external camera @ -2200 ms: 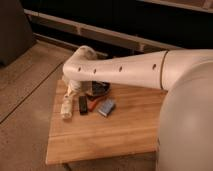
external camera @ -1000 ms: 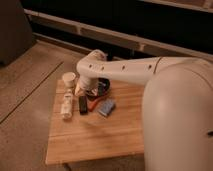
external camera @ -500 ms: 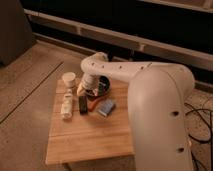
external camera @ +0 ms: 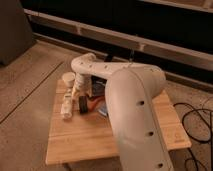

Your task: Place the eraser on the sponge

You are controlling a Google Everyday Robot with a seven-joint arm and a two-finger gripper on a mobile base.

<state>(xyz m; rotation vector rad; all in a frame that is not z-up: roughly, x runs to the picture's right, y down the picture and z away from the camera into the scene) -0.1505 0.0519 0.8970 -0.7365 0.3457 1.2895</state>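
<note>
The arm point(external camera: 136, 117) has swung closer still and now hides more of the wooden table point(external camera: 75, 145). Past it the eraser point(external camera: 83, 103) sits where it was, beside the white bottle point(external camera: 66, 107) and off the sponge point(external camera: 103, 111) (only a blue corner shows now). The gripper point(external camera: 81, 94) hangs right by the eraser; whether it grips anything I cannot tell.

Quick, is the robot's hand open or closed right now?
Gripper: down by the eraser on the table; open or shut cannot be told.
</note>
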